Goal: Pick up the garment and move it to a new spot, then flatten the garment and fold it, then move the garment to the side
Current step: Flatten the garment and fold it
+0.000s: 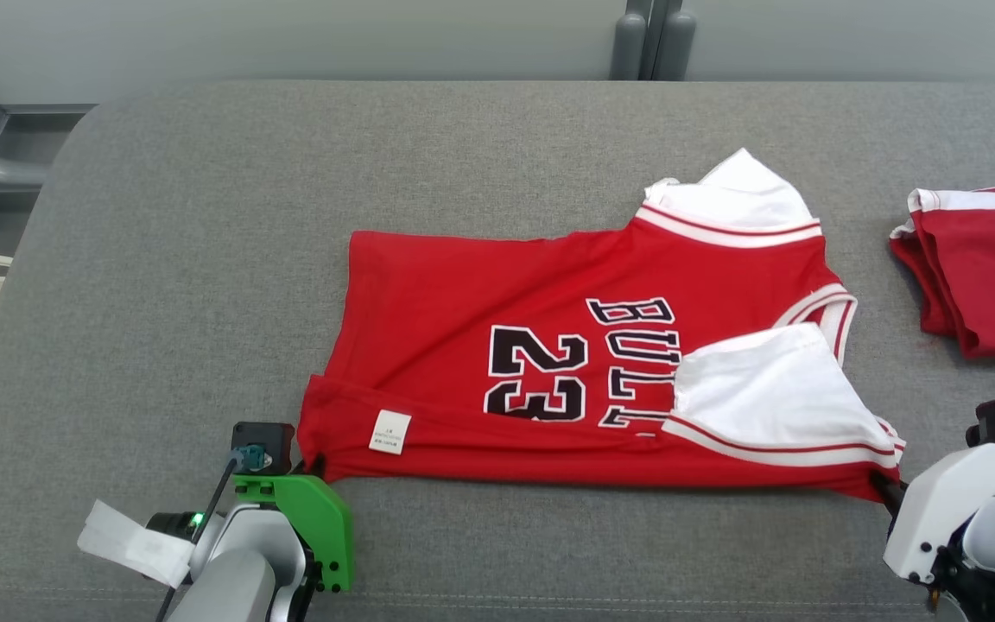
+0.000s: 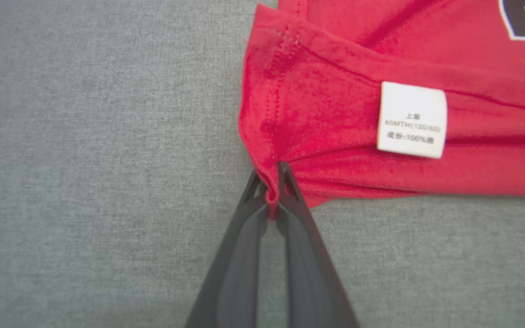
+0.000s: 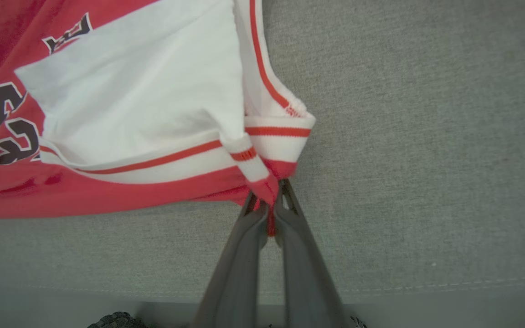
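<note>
Red jersey (image 1: 480,345) lies spread on the grey cushion (image 1: 186,259), printed side up, stretched between the two sets of jaws. The left gripper (image 2: 269,184) is closed to a sliver on the hem corner. A small pinch of red cloth bunches between its fingertips, and the rest of the jersey fans away ahead and to the right of them. A white care label (image 2: 412,119) sits just beyond the tips, off to the right. That arm reaches in low from the near edge, its green wrist bracket (image 1: 312,523) close over the cushion and its fingers pointing forward along the surface.

The right gripper (image 3: 269,196) is likewise nipped tight, on the opposite near corner (where the red-and-white striped trim gathers), with a strip of cloth squeezed between the fingers. Ahead and left of these jaws a white sleeve (image 3: 144,86) lies folded over part of the black lettering. The right forearm also comes in low from the near edge, angled inward. Ahead and somewhat to the right of the right jaws — apart from the jersey — rests a second red folded piece (image 1: 981,285).
</note>
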Robot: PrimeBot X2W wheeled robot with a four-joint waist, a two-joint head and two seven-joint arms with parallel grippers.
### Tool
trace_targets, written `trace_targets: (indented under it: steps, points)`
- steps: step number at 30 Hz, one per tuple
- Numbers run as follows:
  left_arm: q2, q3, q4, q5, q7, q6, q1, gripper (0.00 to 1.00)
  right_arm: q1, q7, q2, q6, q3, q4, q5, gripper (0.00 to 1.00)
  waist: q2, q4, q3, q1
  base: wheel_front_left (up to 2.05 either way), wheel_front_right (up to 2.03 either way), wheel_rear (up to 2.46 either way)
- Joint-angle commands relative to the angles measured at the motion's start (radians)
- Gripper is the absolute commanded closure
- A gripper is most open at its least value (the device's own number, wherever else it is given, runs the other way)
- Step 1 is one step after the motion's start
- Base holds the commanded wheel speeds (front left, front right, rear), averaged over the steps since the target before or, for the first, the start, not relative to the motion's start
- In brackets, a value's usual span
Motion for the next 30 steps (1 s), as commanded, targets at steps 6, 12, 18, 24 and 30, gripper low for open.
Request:
trace_targets:
  steps: [6, 12, 18, 24, 30]
  points:
    - [0.048, 0.003, -0.081, -0.007, 0.055, 0.037, 0.069, 1.00, 0.079, 0.071, -0.009, -0.002, -0.020, -0.080, 0.021, 1.00, 0.0000, 0.000, -0.012, 0.0000, 0.00, 0.00, 0.00]
    - [0.063, -0.013, -0.166, -0.015, 0.139, 0.058, 0.122, 1.00, 0.116, 0.105, -0.009, -0.002, -0.022, -0.091, 0.040, 1.00, 0.0000, 0.004, -0.006, 0.0000, 0.00, 0.00, 0.00]
    - [0.083, -0.022, -0.234, -0.028, 0.213, 0.079, 0.161, 1.00, 0.129, 0.113, -0.009, -0.002, -0.032, -0.084, 0.018, 1.00, 0.0000, 0.007, 0.001, 0.0000, 0.00, 0.00, 0.00]
    - [0.094, -0.015, -0.278, -0.028, 0.228, 0.106, 0.179, 0.00, 0.122, 0.107, -0.009, -0.002, -0.027, -0.058, 0.029, 0.00, 0.0000, 0.008, -0.002, 0.0000, 0.00, 0.00, 0.00]
    - [0.103, -0.001, -0.299, -0.024, 0.191, 0.126, 0.171, 0.00, 0.100, 0.067, -0.007, -0.002, -0.046, -0.076, 0.012, 0.00, 0.0000, 0.009, -0.022, 0.0000, 0.00, 0.00, 0.00]
